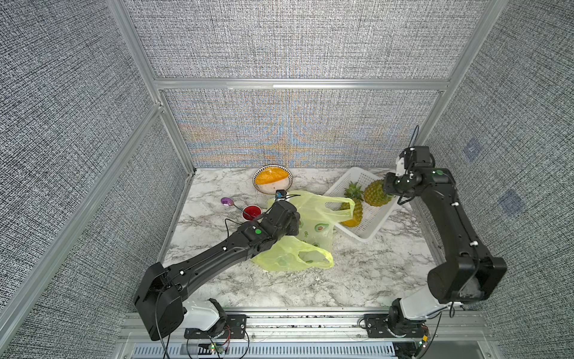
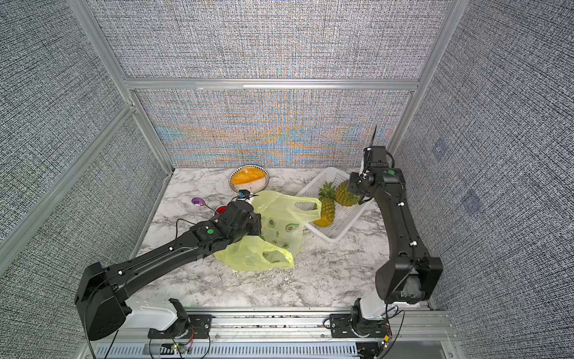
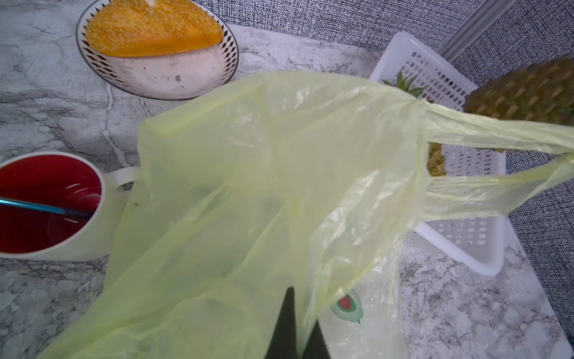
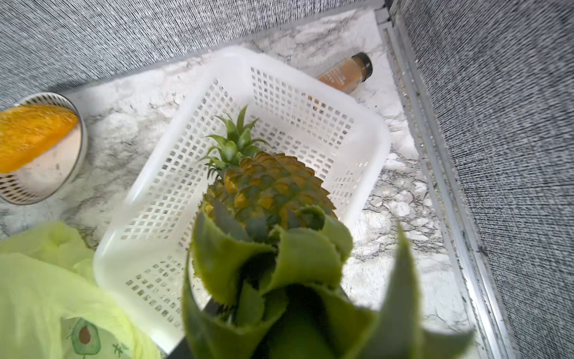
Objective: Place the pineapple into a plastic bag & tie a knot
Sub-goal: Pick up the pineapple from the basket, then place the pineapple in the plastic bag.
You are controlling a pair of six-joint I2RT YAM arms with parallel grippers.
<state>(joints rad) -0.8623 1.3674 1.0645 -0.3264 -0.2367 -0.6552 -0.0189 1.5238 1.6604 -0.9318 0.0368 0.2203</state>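
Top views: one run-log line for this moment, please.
left gripper: holds plastic bag | right gripper: holds pineapple crown | handles: untied

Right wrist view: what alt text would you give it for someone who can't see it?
A pineapple, seen from behind its green leafy crown, hangs over a white perforated basket where the crown of a second pineapple pokes up. Nearby on the marble table are a yellow-green plastic bag, a bowl with an orange bun, and a small brown bottle.
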